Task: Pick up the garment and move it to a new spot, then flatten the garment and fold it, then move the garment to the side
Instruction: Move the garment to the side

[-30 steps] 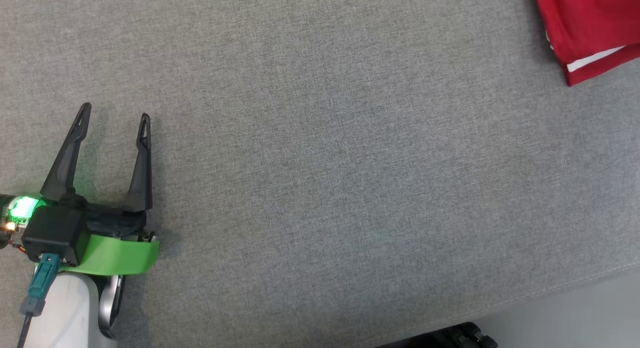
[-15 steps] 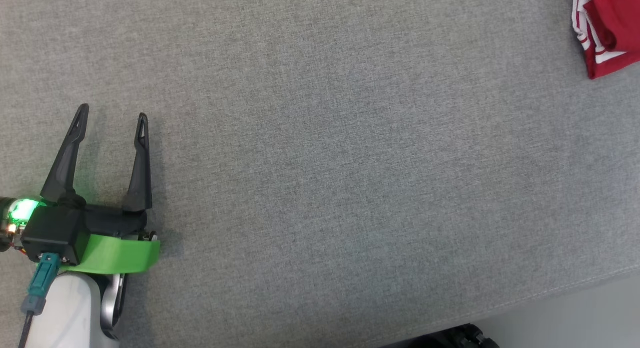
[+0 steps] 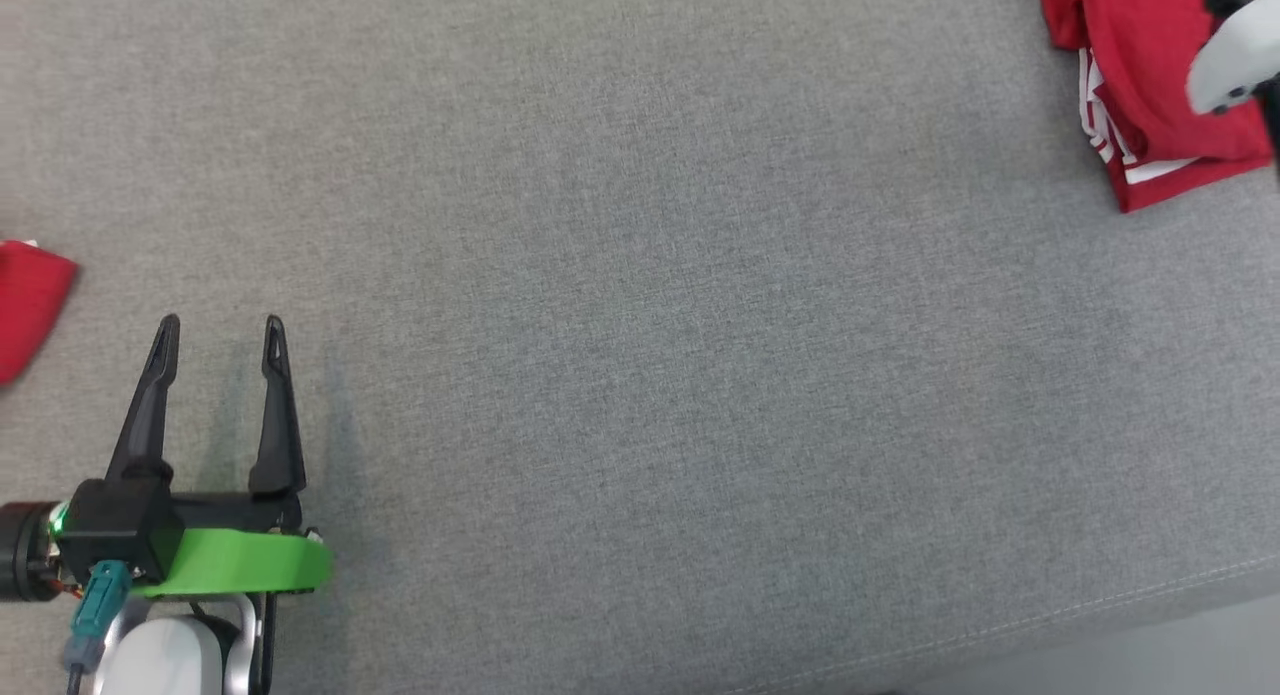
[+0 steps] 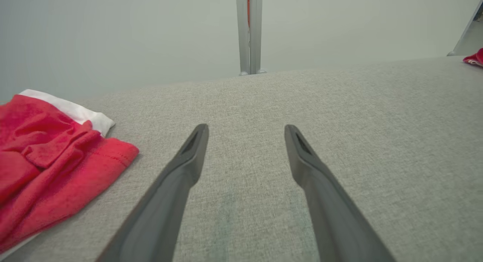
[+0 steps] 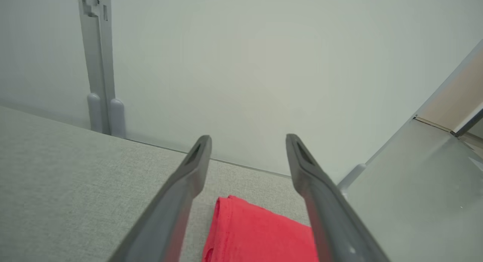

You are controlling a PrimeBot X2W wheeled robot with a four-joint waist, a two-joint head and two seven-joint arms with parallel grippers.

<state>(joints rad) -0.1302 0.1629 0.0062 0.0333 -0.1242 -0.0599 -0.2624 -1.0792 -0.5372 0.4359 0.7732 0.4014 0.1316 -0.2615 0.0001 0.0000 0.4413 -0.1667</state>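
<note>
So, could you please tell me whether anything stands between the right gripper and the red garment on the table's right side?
Nothing visible does. The right gripper hangs open over the garment, which lies on the grey table below and between its fingers, with only air in the gap.

Red garment [image 3: 1145, 65] with white stripes — loosely folded, rumpled — on the grey surface [image 3: 640, 325], far right

Grey fabric surface [image 3: 640, 325], pale wall [image 5: 245, 66] behind (grey upright post [image 4: 249, 32])
</note>
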